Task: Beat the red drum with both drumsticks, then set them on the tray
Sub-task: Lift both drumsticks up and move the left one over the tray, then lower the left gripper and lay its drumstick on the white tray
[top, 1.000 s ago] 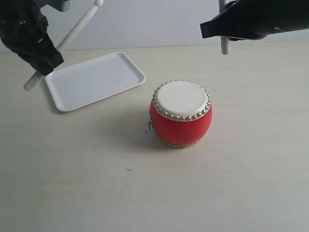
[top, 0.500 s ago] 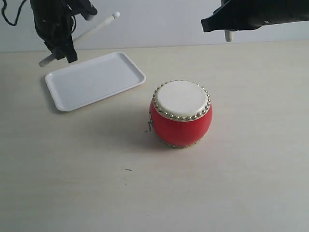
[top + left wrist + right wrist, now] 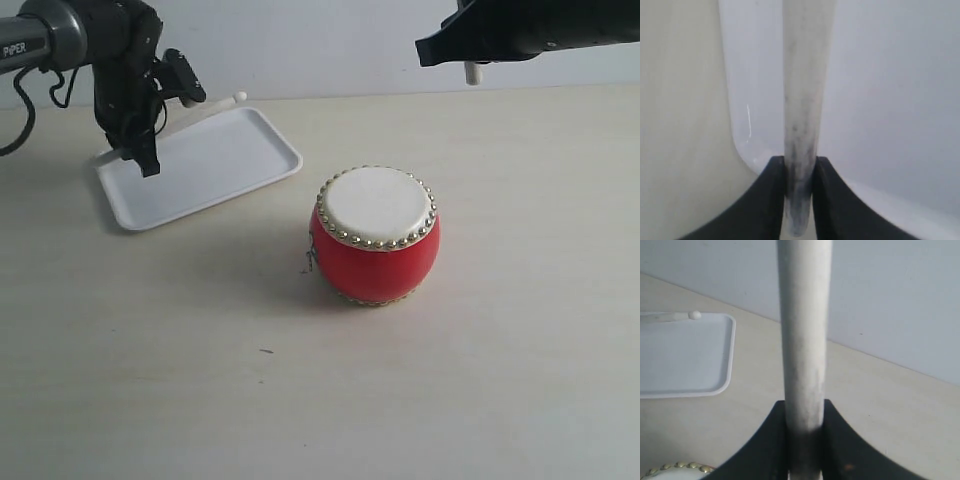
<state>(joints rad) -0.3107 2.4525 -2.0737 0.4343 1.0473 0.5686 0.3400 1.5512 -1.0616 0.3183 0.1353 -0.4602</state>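
On the pale counter [image 3: 500, 380], the tray [image 3: 240, 165] lies back left and the red drum [image 3: 375, 240] stands near the middle, with neither stick touching it. Low over the tray's left corner, the left fingers [image 3: 765, 200] pinch one drumstick [image 3: 802, 100] by its butt, angled nearly flat, apparently to lay it down. Whether it touches the tray, I cannot tell. High to the right of the drum, the right fingers [image 3: 765, 455] clamp the other drumstick [image 3: 804, 315], probably held clear until its turn. Lettering on the left arm [image 3: 40, 40] reads "PiPER".
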